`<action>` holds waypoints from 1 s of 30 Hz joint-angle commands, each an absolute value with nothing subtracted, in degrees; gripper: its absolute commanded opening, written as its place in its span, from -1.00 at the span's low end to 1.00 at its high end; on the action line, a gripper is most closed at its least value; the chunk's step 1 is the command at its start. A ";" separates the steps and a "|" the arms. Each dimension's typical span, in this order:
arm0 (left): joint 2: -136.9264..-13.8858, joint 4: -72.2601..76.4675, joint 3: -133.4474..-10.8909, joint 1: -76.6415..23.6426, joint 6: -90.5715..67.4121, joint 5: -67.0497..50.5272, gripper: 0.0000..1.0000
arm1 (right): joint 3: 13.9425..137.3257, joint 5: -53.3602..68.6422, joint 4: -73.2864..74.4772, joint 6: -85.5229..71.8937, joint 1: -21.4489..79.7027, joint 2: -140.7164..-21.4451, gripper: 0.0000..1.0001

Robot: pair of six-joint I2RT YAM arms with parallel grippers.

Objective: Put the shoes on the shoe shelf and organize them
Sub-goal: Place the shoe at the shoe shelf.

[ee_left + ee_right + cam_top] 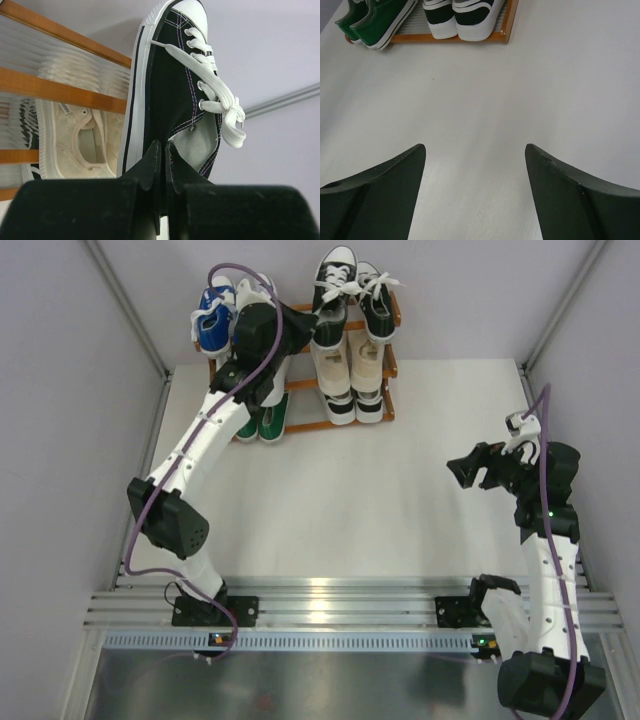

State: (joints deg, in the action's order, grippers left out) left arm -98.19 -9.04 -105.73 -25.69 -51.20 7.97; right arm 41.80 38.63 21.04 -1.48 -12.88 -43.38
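The shoe shelf [391,352] stands at the table's far edge. Blue canvas shoes [212,320] sit top left, black canvas shoes [375,300] top right, beige shoes [365,360] on the middle tier, black-and-white shoes [355,408] and green shoes [272,420] at the bottom. Plain white shoes are partly hidden. My left gripper [305,335] reaches over the shelf. In the left wrist view it [162,145] is shut on the heel rim of one black canvas shoe [170,75]. My right gripper [468,470] hangs open and empty over the table [475,147].
The left arm covers the shelf's left middle part. In the left wrist view a beige shoe [75,145] lies behind the wooden rails [60,90]. Grey walls and metal posts [130,310] close in the table's back and sides.
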 commanded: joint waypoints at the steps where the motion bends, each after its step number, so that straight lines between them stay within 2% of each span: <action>1: -99.75 3.60 -112.93 -25.93 -56.24 13.17 -1.00 | 44.03 38.58 20.30 -0.97 -13.36 -43.59 0.61; 11: -108.63 1.76 -119.09 -26.45 -64.42 23.99 -1.00 | 44.21 37.79 20.57 -0.88 -13.36 -44.21 0.61; 20: -114.34 0.26 -122.78 -27.16 -69.52 23.90 -1.00 | 44.21 37.35 20.65 -0.88 -13.36 -44.30 0.60; 30: -115.14 -3.25 -122.96 -28.21 -72.42 23.56 -1.00 | 44.21 37.09 20.57 -0.97 -13.27 -44.21 0.61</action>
